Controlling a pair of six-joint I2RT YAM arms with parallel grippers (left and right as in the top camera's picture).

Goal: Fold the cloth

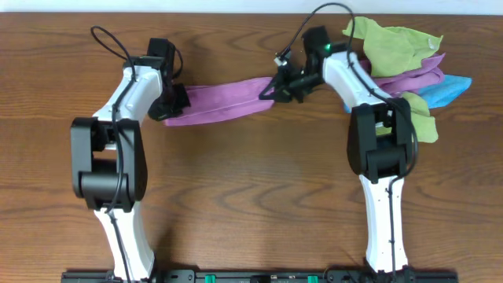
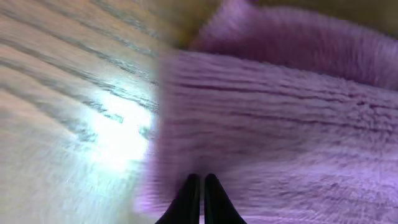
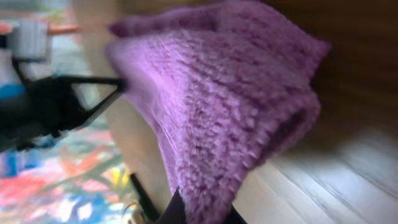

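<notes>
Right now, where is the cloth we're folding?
Overhead, the cloth stretches as a band across the far middle, gripped between the left hand and the right hand, left of the coloured pile.

1. Table (image 1: 251,196): brown wood fills the overhead view from edge to edge; dark grain lines run left to right; the finish has a faint, even sheen.
2. Rail (image 1: 259,275): a black bar lies along the near edge of the table; small green parts (image 1: 209,277) sit on it.
3. Light: a bright white glare patch (image 2: 121,134) lies on the wood in the left wrist view; grain lines cross it.
4. Right wrist view: pale wood with long grain lines at lower right; darker brown wood above; blurred colour patches (image 3: 56,180) of red, blue, yellow and green at lower left, too smeared to identify.
</notes>
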